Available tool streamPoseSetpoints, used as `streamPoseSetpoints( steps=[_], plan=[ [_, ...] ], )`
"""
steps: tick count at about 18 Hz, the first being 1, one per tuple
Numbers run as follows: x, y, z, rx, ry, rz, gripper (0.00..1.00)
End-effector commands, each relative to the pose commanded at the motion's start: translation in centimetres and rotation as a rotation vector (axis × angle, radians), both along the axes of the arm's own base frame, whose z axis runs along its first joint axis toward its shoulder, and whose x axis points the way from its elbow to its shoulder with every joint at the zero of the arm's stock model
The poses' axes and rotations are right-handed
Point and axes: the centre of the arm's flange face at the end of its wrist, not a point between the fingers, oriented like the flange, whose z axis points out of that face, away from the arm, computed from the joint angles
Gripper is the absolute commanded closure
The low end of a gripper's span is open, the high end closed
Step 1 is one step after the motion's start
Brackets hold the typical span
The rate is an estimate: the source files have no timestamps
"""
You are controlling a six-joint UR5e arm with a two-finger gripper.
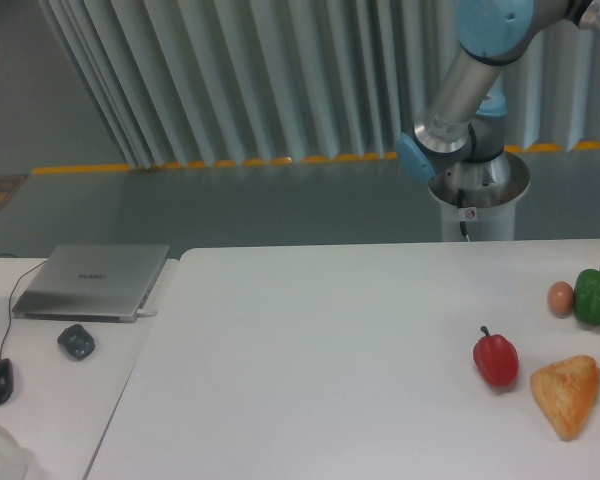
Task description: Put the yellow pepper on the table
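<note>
The yellow pepper is out of view. The large white table (310,360) fills the lower part of the frame. Only the arm's lower links show: a grey tube with blue joints (458,90) rising from a round base (477,195) behind the table's far edge. The arm runs out of the frame at the top right, so the gripper itself does not appear.
A red pepper (496,360) and an orange-tan bread wedge (566,394) lie near the table's right edge. A green pepper (596,295) and a brown egg (560,298) sit farther back. A side desk at left holds a laptop (92,281) and a mouse (76,341).
</note>
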Motion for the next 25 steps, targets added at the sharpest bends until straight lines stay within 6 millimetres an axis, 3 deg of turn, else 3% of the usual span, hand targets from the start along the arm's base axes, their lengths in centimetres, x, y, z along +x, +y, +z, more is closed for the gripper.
streamPoseSetpoints(
  steps=[1, 2, 6, 10, 13, 16, 21, 25],
  plan=[
    [-0.2, -0.3, -0.2, 0.004, -0.004, 0.005, 0.02],
    [-0.3, -0.4, -0.3, 0.005, -0.005, 0.008, 0.12],
    [-0.4, -0.6, -0.4, 0.007, -0.005, 0.026, 0.64],
    [-0.1, -0.4, 0.8, 0.045, 0.007, 0.075, 0.65],
    [0.5, -0.3, 3.2, 0.101, 0.020, 0.080, 0.65],
    [1.6, -1.9, 6.2, 0.113, 0.031, 0.098, 0.65],
    [6.4, -1.7, 10.7, 0.163, -0.039, 0.200, 0.65],
    [11.8, 1.1, 12.3, 0.241, -0.096, 0.321, 0.63]
  ],
)
